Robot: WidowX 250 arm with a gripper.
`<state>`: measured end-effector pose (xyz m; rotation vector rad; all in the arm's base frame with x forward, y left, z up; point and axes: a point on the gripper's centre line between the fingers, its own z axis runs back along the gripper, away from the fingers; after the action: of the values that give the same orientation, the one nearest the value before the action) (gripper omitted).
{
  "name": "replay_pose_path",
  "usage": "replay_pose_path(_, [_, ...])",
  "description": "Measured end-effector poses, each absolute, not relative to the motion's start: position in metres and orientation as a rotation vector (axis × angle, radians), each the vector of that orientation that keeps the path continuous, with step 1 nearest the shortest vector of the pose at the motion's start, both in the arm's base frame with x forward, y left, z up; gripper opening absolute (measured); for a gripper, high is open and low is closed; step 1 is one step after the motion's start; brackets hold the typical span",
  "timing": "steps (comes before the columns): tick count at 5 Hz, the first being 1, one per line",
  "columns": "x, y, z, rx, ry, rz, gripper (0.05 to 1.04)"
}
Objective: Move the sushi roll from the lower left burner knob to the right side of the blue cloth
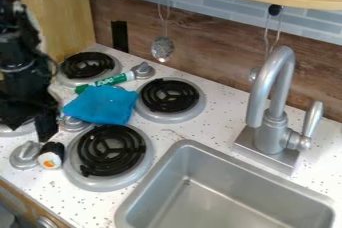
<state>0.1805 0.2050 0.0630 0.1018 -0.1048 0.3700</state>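
The sushi roll (pixel 51 155) is a short, stubby cylinder with a dark, nearly black wrap around its side. Its pale end faces the camera and carries an orange patch at the centre, probably the filling, though it is small in the view. The roll lies on the speckled white counter (pixel 178 133) at the left, between a grey knob (pixel 25 155) and the silvery rim of the front burner (pixel 109 158), close to both.

Just above it in the view hangs the black gripper (pixel 43 123), under the arm (pixel 20 57) at the left edge. I cannot tell whether the gripper is open or closed, nor whether it touches the roll.

Up and to the right of the roll lies a bright blue cloth (pixel 101 105), loosely folded, with uneven edges. Behind it rests a green and white marker (pixel 107 81), pointing towards another knob (pixel 143 70). Two more black coil burners sit farther back, one at the rear left (pixel 87 65) and one right of the cloth (pixel 169 95).

Farther right, the grey sink (pixel 194 197) is set into the counter, with a curved grey faucet (pixel 270 122) behind it. A slotted ladle (pixel 162 49) hangs against the brown wood-look wall (pixel 200 67).
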Motion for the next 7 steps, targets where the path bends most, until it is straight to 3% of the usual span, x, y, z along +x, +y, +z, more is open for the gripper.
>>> replay_pose_path(1, [0.179,0.212,0.05,0.138,-0.101,0.358,1.001])
replay_pose_path(4, [0.182,0.201,0.022,0.068,-0.097,0.325,1.001])
replay_pose_path(5, [0.186,0.195,0.013,0.013,-0.093,0.312,1.001])
replay_pose_path(6, [0.19,0.196,0.006,0.003,-0.084,0.32,0.945])
replay_pose_path(7, [0.19,0.197,0.006,0.012,-0.088,0.336,0.671])
